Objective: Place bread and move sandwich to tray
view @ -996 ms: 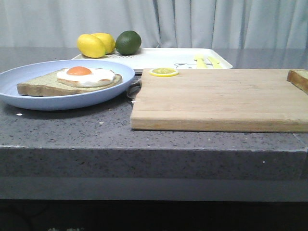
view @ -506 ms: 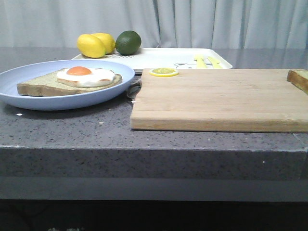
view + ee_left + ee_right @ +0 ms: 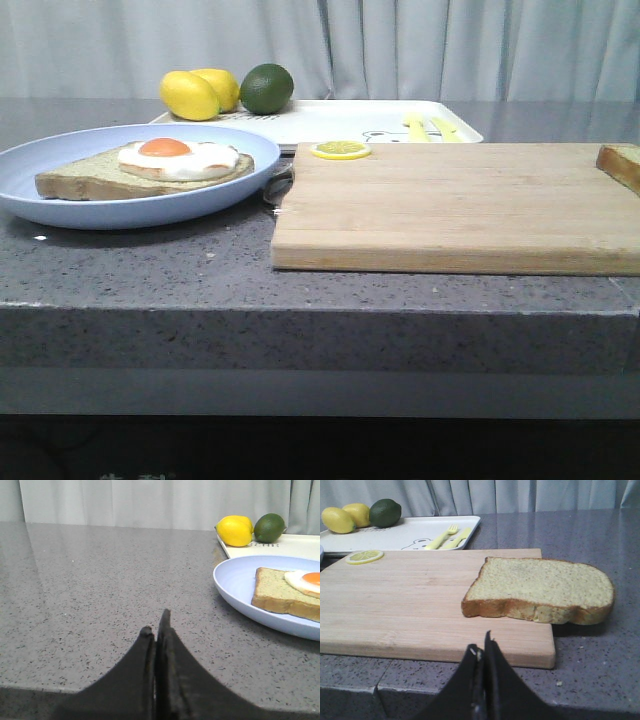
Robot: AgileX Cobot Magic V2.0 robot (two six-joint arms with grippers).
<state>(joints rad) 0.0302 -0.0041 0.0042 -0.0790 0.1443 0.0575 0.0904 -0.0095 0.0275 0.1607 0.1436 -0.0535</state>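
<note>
The sandwich (image 3: 150,166), brown-crusted bread with a fried egg, lies on a light blue plate (image 3: 60,205) at the left; it also shows in the left wrist view (image 3: 287,590). The bread (image 3: 542,590) lies on the right end of a wooden cutting board (image 3: 395,605), overhanging its edge; only its corner (image 3: 622,165) shows in the front view. The white tray (image 3: 330,120) sits behind the board. My left gripper (image 3: 156,625) is shut and empty over bare counter, left of the plate. My right gripper (image 3: 481,645) is shut and empty, just before the board's near edge.
Two lemons (image 3: 198,93) and a lime (image 3: 266,88) sit at the tray's far left. A yellow fork and knife (image 3: 445,537) lie on the tray. A lemon slice (image 3: 340,150) lies on the board's far left corner. The counter's front edge is near.
</note>
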